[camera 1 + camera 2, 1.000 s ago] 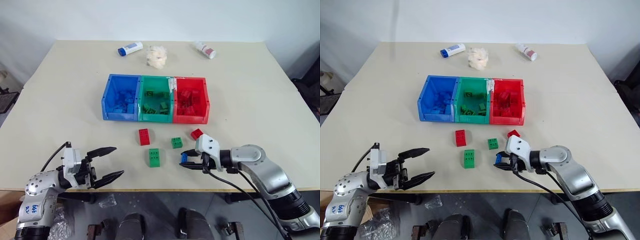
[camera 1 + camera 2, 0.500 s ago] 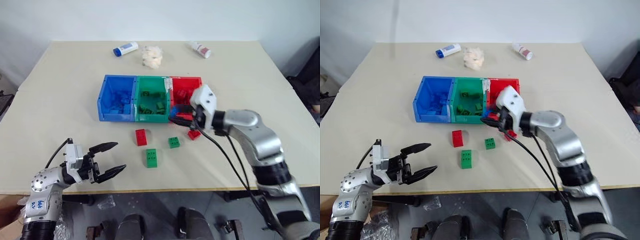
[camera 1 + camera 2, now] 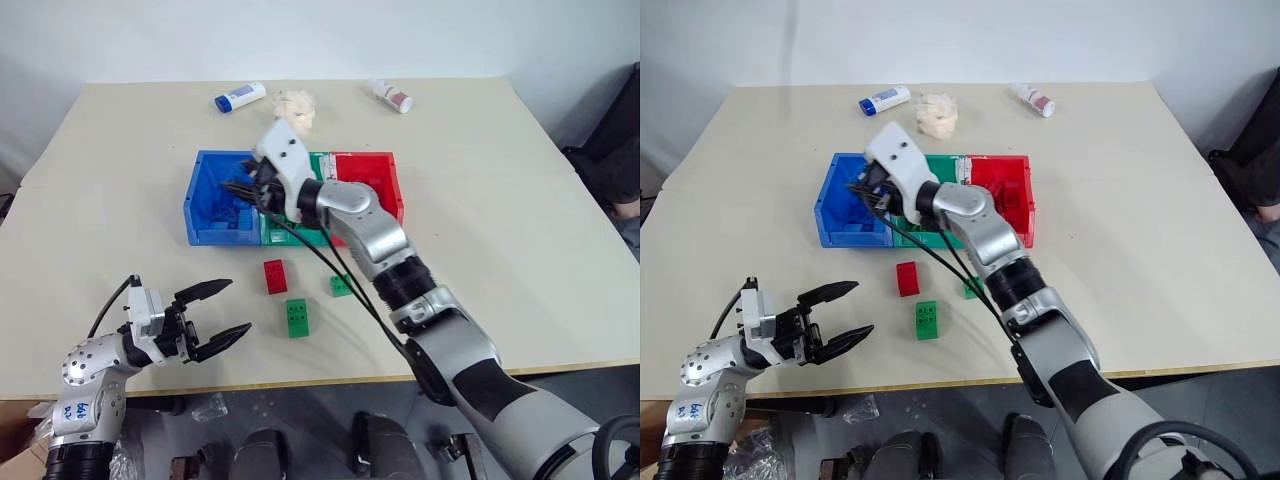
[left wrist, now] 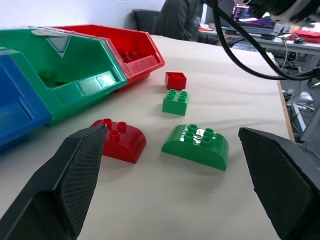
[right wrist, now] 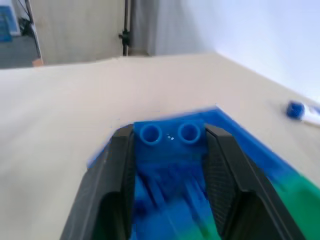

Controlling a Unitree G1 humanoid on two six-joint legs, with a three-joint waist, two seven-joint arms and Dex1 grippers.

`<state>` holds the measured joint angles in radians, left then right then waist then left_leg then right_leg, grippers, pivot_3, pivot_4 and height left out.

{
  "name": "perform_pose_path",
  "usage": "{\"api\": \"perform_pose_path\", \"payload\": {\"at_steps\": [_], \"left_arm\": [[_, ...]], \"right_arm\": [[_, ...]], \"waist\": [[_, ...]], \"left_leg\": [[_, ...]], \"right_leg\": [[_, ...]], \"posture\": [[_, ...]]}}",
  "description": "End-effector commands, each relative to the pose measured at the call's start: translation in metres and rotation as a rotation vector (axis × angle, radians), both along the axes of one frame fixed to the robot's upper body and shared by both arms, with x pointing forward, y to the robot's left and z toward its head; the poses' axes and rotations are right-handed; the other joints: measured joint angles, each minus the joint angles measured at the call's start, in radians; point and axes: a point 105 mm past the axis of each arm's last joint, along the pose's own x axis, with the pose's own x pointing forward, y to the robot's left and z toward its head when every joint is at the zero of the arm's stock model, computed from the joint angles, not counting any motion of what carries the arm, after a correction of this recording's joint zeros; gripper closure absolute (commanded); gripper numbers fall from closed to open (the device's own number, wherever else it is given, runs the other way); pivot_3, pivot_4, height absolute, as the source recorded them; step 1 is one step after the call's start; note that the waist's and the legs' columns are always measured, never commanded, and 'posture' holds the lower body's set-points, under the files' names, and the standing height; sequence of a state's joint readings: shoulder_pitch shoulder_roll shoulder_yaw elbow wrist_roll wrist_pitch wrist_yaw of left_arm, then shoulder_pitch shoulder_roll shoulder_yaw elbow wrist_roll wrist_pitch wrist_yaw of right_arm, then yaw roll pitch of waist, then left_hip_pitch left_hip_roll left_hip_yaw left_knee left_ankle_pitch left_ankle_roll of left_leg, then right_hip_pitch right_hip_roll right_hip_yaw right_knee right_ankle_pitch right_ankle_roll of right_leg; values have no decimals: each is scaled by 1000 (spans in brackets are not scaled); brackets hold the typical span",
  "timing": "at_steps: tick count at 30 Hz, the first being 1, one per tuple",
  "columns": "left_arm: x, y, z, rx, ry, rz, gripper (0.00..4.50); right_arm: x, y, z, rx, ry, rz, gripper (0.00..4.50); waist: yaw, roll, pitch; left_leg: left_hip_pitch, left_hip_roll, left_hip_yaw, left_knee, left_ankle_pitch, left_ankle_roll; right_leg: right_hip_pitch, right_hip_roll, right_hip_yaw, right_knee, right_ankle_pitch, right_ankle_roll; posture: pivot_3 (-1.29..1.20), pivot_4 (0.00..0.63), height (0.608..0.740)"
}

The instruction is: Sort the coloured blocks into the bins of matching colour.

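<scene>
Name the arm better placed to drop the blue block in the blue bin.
Right. The right gripper is shut on the blue block over the blue bin; the left gripper hangs open near the table's front edge.

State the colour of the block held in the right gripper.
Blue: the studded block shows best in the right wrist view.

A: How many loose blocks are on the table?
B: Two red blocks (image 4: 120, 140) (image 4: 175, 80) and two green blocks (image 4: 196, 146) (image 4: 175, 101); one blue block (image 5: 169, 144) is apart.
A: And bins?
B: Three: blue bin (image 3: 200, 205), green bin (image 4: 75, 75), red bin (image 3: 385, 185). Also two tubes (image 3: 239, 97) (image 3: 389, 96).
</scene>
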<state>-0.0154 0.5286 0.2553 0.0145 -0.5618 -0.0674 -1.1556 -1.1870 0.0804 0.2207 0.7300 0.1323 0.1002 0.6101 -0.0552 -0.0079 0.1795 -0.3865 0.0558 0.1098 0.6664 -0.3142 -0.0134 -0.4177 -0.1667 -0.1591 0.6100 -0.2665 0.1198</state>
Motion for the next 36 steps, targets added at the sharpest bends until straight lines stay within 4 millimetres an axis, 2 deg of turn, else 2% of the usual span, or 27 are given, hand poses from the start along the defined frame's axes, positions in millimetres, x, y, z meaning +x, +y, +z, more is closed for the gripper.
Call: {"api": "perform_pose_path", "payload": {"at_steps": [1,4,8,13,17,19,21,25,27,31,36], "left_arm": [[-1,0,6,8,-39,13,0],[3,0,8,8,-46,19,0],[7,2,10,13,-58,23,0],[13,3,11,19,-61,10,0],[18,3,11,22,-61,-2,0],[21,4,11,25,-59,-9,0],[24,4,11,26,-58,-14,0],[28,4,9,26,-52,-23,0],[29,5,8,27,-49,-27,0],[31,4,7,29,-45,-48,0],[32,6,7,35,-43,-57,0]], "right_arm": [[8,15,16,108,-10,-78,2321],[9,23,9,110,-29,-97,1455],[8,14,6,118,-67,-60,68],[2,-19,-2,68,-131,43,26],[-15,-51,-17,14,-126,120,26],[-25,-71,-26,-19,-118,138,26],[-37,-100,-36,-58,-102,133,26],[-51,-149,-48,-99,-59,32,26],[-55,-161,-51,-113,-36,-8,26],[-74,-226,-76,-204,82,-190,26],[-101,-271,-86,-247,166,-326,26]], "waist": [[-1,0,0],[0,0,0],[-4,0,0],[-3,0,0],[5,0,0],[3,0,0],[10,0,0],[16,0,0],[15,0,0],[35,0,0],[52,0,0]], "left_leg": [[0,0,0,0,0,0],[0,0,0,0,0,0],[0,1,1,0,0,0],[0,1,1,-1,0,-1],[-1,1,0,0,0,-1],[-1,1,1,0,0,-1],[-1,1,0,0,0,-1],[-1,1,1,0,0,-1],[0,1,1,0,0,-1],[0,1,1,0,0,-1],[-1,1,3,2,-2,1]], "right_leg": [[0,0,0,0,0,0],[0,0,0,0,0,0],[-1,0,1,0,0,0],[-1,1,1,0,0,0],[-1,1,1,0,0,0],[-1,1,1,0,0,0],[-1,1,1,1,0,0],[-1,1,1,0,0,0],[-1,1,1,0,0,0],[-1,2,1,0,0,-1],[0,1,2,-3,0,0]], "posture": [[0,150,740],[0,150,740],[0,150,740],[0,150,740],[0,150,740],[0,150,740],[0,150,740],[0,150,740],[0,150,740],[0,150,740],[0,150,740]]}}
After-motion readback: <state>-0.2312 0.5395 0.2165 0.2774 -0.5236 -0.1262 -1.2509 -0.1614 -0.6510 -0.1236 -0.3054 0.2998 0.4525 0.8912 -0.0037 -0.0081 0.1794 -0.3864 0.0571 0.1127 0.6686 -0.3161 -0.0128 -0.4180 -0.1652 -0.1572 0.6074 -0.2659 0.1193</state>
